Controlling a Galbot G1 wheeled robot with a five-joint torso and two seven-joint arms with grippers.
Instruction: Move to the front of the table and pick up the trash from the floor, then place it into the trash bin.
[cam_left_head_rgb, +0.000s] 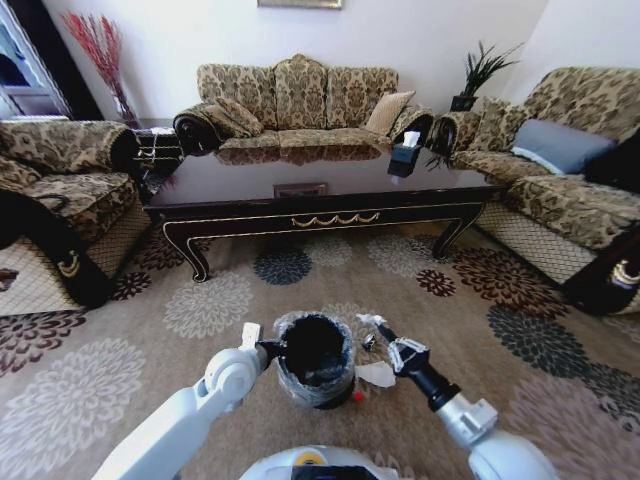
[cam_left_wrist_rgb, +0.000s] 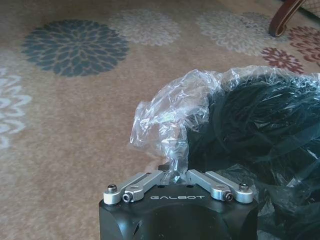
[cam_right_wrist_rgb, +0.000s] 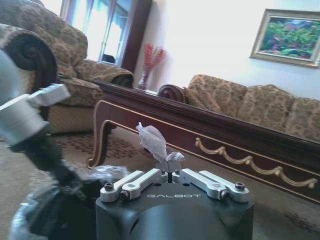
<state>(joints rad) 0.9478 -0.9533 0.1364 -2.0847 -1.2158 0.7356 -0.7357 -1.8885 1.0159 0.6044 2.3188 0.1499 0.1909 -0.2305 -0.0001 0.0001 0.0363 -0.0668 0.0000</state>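
The black trash bin (cam_left_head_rgb: 313, 358), lined with a crinkled clear bag, stands on the flowered carpet floor (cam_left_head_rgb: 200, 300) just in front of me. My left gripper (cam_left_head_rgb: 271, 348) is shut on the bag at the bin's rim (cam_left_wrist_rgb: 172, 150), with the fingertips pinching the plastic (cam_left_wrist_rgb: 175, 172). To the right of the bin, my right gripper (cam_left_head_rgb: 374, 322) is raised above the floor and shut on a crumpled white paper wad (cam_right_wrist_rgb: 154, 142). More trash lies on the floor beside the bin: a whitish piece (cam_left_head_rgb: 377, 374), a red cap (cam_left_head_rgb: 357, 396) and a small dark scrap (cam_left_head_rgb: 369, 342). The dark table (cam_left_head_rgb: 320, 195) stands beyond.
Patterned sofas surround the table: one behind it (cam_left_head_rgb: 300, 100), one on the left (cam_left_head_rgb: 60, 190), one on the right (cam_left_head_rgb: 560, 180). A dark tissue box (cam_left_head_rgb: 405, 158) sits on the tabletop. Open carpet lies between the bin and the table's front edge (cam_right_wrist_rgb: 235, 150).
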